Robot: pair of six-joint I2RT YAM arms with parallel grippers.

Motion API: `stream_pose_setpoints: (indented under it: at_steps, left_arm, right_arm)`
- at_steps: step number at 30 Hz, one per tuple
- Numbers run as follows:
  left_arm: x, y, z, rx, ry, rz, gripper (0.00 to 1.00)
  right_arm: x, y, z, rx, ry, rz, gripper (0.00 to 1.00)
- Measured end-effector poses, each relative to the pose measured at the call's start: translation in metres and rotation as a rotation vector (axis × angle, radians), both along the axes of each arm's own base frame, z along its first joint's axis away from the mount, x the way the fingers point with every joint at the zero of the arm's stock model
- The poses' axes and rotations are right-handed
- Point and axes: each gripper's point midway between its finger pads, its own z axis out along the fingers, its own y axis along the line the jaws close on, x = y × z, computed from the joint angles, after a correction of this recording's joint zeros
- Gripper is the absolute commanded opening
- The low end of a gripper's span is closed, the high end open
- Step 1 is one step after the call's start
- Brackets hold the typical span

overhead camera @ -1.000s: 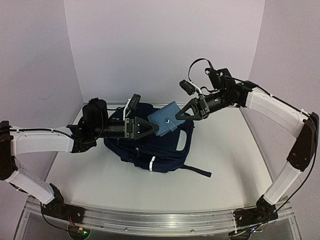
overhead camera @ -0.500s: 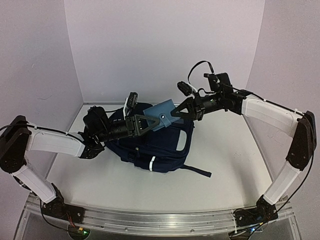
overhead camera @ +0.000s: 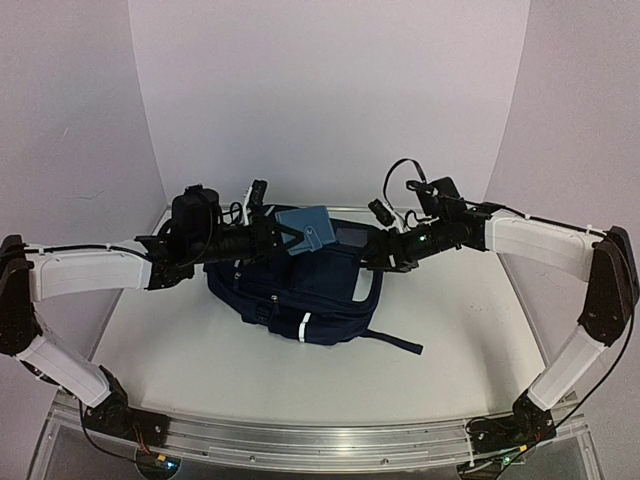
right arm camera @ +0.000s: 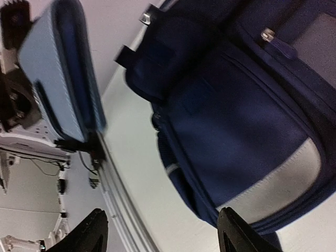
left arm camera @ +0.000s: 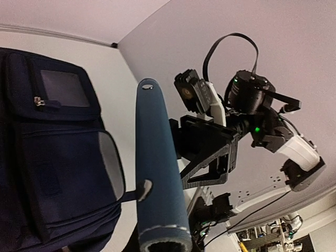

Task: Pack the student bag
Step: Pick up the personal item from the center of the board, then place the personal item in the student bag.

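Moved: blue pouch [overhead camera: 305,229] handed over; left gripper [overhead camera: 283,236] clamps it, right gripper [overhead camera: 378,262] spread apart. White table [overhead camera: 460,320], lilac walls [overhead camera: 330,90]. The student bag [overhead camera: 300,290] lies flat, long axis left-right.

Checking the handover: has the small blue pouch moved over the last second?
Yes. The pouch has moved left, away from the white patch on the student bag, into the left gripper; the right gripper is open, clear of it.

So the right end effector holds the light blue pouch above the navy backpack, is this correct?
No, the left end effector holds the light blue pouch above the navy backpack; the top view shows the right end effector open, apart from it.
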Motion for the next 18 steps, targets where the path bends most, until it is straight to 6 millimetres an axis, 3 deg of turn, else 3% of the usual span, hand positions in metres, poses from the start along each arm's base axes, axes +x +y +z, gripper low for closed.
stream_pose_setpoints:
  at_steps: [7, 13, 18]
  left_arm:
    - [0.013, 0.022, -0.035, 0.264, 0.105, 0.065, 0.00]
    - [0.026, 0.042, -0.058, 0.453, 0.162, 0.139, 0.00]
    - [0.030, 0.057, -0.075, 0.576, 0.198, 0.183, 0.00]
  right_arm:
    - [0.004, -0.011, -0.047, -0.180, -0.055, -0.017, 0.64]
    - [0.015, -0.016, -0.103, -0.327, -0.025, -0.021, 0.57]
    - [0.041, -0.012, -0.115, -0.407, -0.068, -0.045, 0.57]
